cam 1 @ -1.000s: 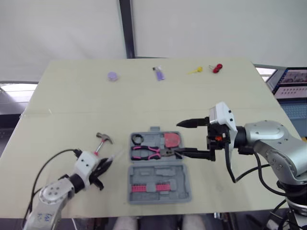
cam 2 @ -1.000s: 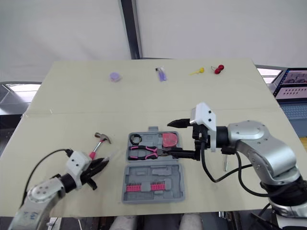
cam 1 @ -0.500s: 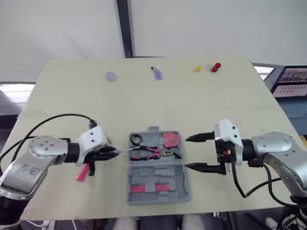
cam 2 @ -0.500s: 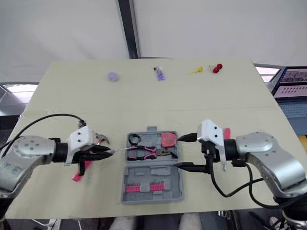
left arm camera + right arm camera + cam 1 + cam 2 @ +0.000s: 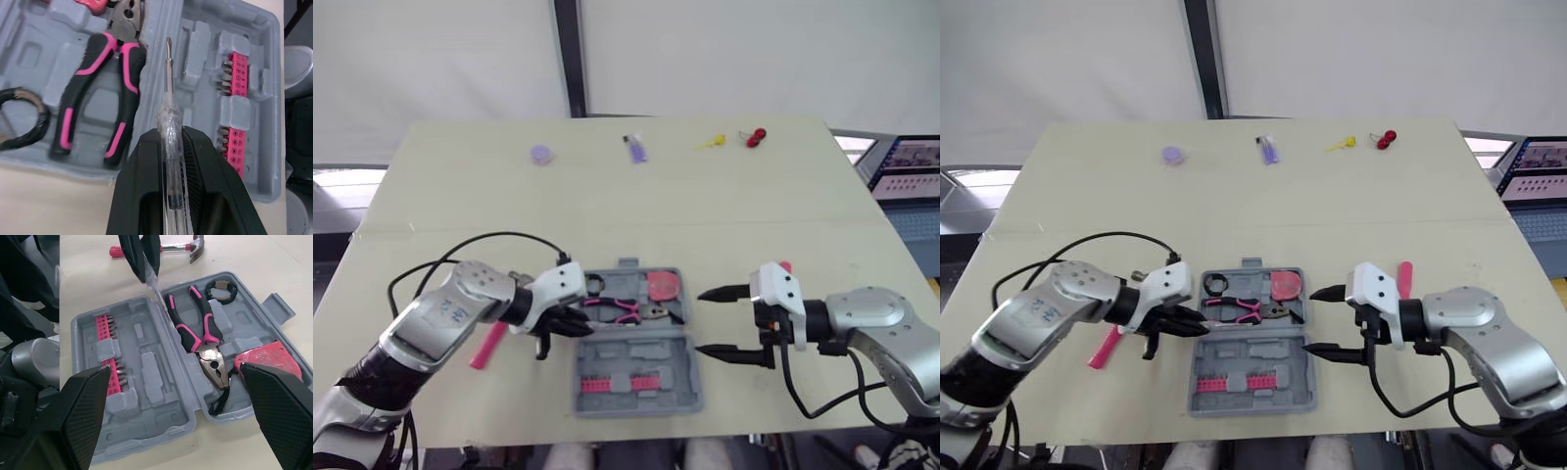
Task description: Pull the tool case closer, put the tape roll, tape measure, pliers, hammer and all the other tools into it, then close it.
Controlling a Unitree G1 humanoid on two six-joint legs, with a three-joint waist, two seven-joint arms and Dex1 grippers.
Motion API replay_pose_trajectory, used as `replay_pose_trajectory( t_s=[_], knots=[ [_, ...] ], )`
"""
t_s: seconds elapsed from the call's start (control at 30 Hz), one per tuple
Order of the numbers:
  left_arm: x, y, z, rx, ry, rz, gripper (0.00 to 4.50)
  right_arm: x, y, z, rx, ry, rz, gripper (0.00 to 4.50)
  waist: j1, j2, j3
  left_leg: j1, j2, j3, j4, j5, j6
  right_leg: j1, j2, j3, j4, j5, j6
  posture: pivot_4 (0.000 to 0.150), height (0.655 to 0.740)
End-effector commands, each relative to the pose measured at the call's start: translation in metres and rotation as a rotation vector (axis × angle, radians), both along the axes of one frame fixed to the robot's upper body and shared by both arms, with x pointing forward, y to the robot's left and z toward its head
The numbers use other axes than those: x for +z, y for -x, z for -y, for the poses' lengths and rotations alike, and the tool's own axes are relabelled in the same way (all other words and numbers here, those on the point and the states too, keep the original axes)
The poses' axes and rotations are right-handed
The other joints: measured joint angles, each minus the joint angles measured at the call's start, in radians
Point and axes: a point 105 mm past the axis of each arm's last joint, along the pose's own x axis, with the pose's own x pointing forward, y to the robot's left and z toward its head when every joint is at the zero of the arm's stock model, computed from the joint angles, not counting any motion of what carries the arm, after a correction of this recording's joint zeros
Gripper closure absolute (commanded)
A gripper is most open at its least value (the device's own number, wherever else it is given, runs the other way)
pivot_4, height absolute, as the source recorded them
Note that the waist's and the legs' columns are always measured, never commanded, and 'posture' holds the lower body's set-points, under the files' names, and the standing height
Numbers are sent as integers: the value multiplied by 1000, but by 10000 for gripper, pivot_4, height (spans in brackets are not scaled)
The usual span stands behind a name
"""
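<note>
Tool case [image 5: 646, 348] lies open near the front edge of the worktop [image 5: 607, 196], betw. the two arms. Far half holds tape roll [image 5: 592, 285], pliers [image 5: 617, 311] + tape measure [image 5: 664, 286]. Near half has a pink bit rack [image 5: 234, 112] and empty slots.

Left claw [image 5: 573, 325] is pinching a clear-handled screwdriver [image 5: 168, 122]. Its shaft sticks out past the fingertips, tip over the ridge betw. the halves, just beside the pliers' handles. Right claw [image 5: 703, 321] is spread wide, holding nothing, tips just off the case's right edge. Hammer [image 5: 487, 345] is on the worktop left of the case, beside the left arm. A pink tool [image 5: 1402, 279], can't tell which, lies behind the right claw.

Risks, as I judge them:
- Handle looks slick and is gripped lengthwise, so it could slide or twist out early.
- Dropped here it prob. lands on the ridge or across the pliers, not in a slot, and the lid won't shut.
- Left claw going lower may knock the pliers out of their seat.
- Right claw tips are close enough to shove the case.
</note>
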Motion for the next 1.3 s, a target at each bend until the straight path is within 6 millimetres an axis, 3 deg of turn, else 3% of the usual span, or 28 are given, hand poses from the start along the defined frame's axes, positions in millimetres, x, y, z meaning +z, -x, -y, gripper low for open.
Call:
replay_pose_trajectory(
  t_s=[0.03, 0.5, 1.3],
  knots=[
    [0, -3, 13, -28, 0, 20, 44153, 9, 3, -2, 14, -3, 41, 0, 2, 0, 0, 0, 0, 0, 0, 0, 0, 0, 0, 0, 0, 0, 0, 1500, 7400],
    [-14, -3, 41, -59, -38, 39, 44153, 9, 6, -2, -5, -6, 29, 0, 2, -1, 1, -1, 0, 0, 2, 0, 0, 0, 0, 0, 0, 0, 0, 1500, 7400],
    [-29, -1, 46, -90, -71, 48, 44153, 14, 7, 1, -20, 1, 31, 0, 3, -1, 1, -1, 0, -1, 3, 0, 0, 0, 0, 0, 1, 0, 0, 1500, 7400]
  ],
)
